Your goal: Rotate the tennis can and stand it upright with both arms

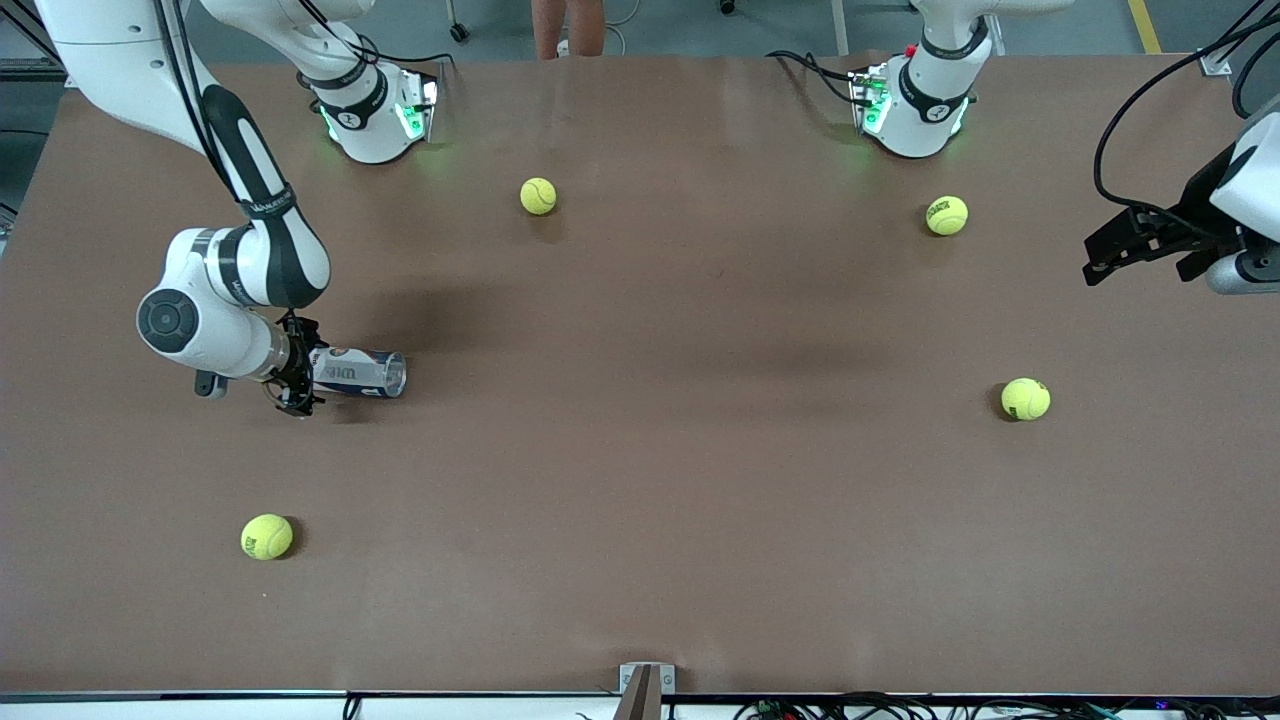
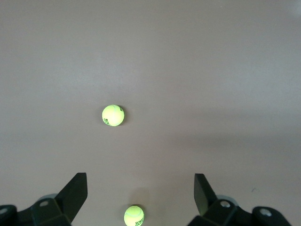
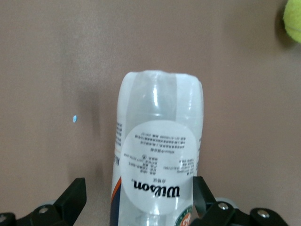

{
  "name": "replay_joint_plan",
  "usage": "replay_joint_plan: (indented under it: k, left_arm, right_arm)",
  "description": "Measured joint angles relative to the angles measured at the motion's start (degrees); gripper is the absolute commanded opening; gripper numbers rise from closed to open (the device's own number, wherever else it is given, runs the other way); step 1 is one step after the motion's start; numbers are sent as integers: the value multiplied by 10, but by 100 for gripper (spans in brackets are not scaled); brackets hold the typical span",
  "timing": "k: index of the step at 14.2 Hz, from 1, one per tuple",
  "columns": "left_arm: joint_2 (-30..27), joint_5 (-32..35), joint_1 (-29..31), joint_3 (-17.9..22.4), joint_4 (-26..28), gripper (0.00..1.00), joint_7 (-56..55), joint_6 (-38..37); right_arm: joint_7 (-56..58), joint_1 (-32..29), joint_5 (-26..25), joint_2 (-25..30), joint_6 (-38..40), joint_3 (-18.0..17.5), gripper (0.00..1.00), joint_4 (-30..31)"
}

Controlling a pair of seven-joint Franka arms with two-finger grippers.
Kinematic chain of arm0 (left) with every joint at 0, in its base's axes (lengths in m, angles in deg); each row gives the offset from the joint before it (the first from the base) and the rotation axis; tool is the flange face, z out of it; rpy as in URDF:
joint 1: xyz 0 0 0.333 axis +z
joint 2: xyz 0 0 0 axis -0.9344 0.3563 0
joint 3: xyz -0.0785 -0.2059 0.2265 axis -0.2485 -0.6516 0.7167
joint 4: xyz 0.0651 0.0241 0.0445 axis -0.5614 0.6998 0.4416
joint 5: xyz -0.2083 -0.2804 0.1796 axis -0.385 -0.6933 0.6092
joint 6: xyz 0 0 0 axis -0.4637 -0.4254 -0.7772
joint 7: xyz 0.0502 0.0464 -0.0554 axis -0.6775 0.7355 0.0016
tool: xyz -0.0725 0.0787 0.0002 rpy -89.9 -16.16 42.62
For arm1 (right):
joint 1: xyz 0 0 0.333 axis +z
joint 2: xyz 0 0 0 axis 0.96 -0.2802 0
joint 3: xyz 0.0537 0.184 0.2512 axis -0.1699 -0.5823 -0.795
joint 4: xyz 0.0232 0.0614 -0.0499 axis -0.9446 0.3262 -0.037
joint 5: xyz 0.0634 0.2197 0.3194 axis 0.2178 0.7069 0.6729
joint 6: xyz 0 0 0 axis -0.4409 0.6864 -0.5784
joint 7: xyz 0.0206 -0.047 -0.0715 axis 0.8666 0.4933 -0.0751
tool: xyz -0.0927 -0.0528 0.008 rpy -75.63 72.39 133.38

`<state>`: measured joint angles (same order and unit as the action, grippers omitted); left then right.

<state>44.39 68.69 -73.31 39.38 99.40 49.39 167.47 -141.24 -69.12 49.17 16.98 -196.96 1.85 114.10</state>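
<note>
The tennis can (image 1: 356, 371) lies on its side on the brown table toward the right arm's end, its silver rim pointing toward the table's middle. My right gripper (image 1: 298, 368) is open at the can's other end, one finger on each side of it. In the right wrist view the can (image 3: 159, 155) runs out from between the fingers of the right gripper (image 3: 138, 186); one finger (image 3: 201, 195) is at its wall and a gap shows at the other. My left gripper (image 1: 1140, 245) is open and empty, up over the left arm's end of the table, waiting.
Several yellow-green tennis balls lie apart on the table: one near the right arm's base (image 1: 538, 196) (image 1: 946, 215), one near the left arm's base, one toward the left arm's end (image 1: 1025, 398), one near the front (image 1: 266, 536). The left wrist view shows two balls (image 2: 113, 115) (image 2: 134, 215).
</note>
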Motion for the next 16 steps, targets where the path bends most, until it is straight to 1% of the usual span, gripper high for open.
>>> replay_joint_plan:
  k: [3,4,6,8,10,12,16]
  left_arm:
    - [0,0,0,0,0,100,0,0]
    - [0,0,0,0,0,100,0,0]
    - [0,0,0,0,0,100,0,0]
    - [0,0,0,0,0,100,0,0]
    - [0,0,0,0,0,100,0,0]
    - [0,0,0,0,0,100,0,0]
    - [0,0,0,0,0,100,0,0]
  right_arm:
    - [0,-4,-5,-9,0,0,100,1]
    - [0,-4,-6,-14,0,0,98,1]
    - [0,-4,-7,-20,0,0,90,1]
    - [0,-4,-7,-24,0,0,76,1]
    - [6,-4,-8,-24,1,0,69,1]
    - [12,-4,-8,-22,6,-1,65,0]
    - [15,-4,-8,-21,8,-1,65,-1]
